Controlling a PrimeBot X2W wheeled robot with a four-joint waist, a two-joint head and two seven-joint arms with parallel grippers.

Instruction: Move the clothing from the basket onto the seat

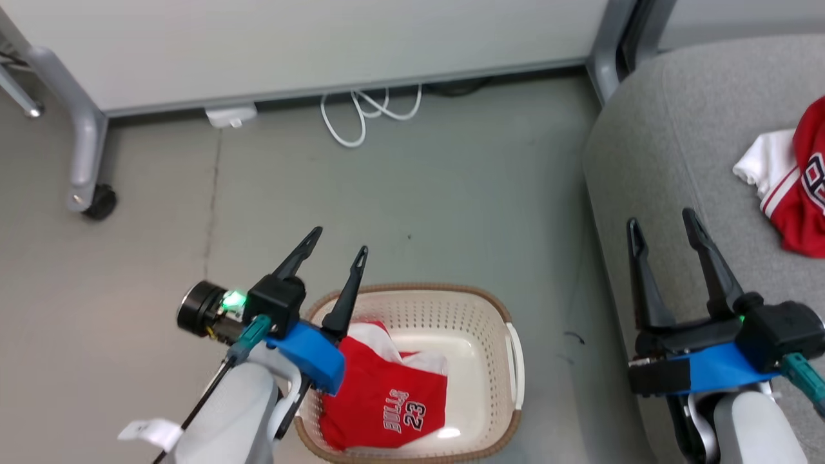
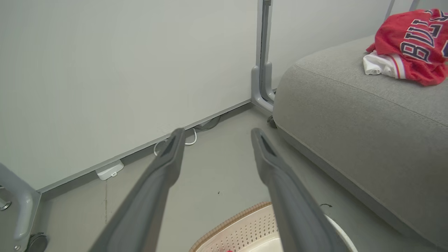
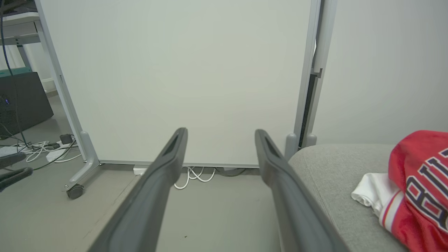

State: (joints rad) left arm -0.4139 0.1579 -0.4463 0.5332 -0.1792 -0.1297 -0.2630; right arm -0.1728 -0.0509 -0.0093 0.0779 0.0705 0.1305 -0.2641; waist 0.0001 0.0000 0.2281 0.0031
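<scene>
**Both pincers open and empty; clothing split between the basket (image 1: 451,316) and the seat (image 1: 677,129)**

The cream basket stands on the grey floor (image 1: 419,193), beside the grey seat but not touching it. A red jersey (image 1: 387,399) lettered "BULLS 23", with white parts, lies crumpled in the basket's left half. Its far-left corner is hidden by the left arm's blue wrist piece.

The left pincer (image 1: 340,240) hangs over the basket's left rim. Its two dark fingers are spread apart and hold nothing, and they point toward the white partition panel (image 1: 322,45). In the left wrist view this pincer (image 2: 217,132) frames bare floor, with the basket's perforated wall (image 2: 245,227) just under the fingers.

The right pincer (image 1: 660,217) hovers above the left edge of the seat, its jaws just as wide and empty. In the right wrist view it (image 3: 220,131) points at the panel.

A second red jersey (image 1: 805,187), with a white part showing, lies bunched on the seat, well apart from the right pincer. A white cable (image 1: 361,116) loops on the floor at the panel's foot.
</scene>
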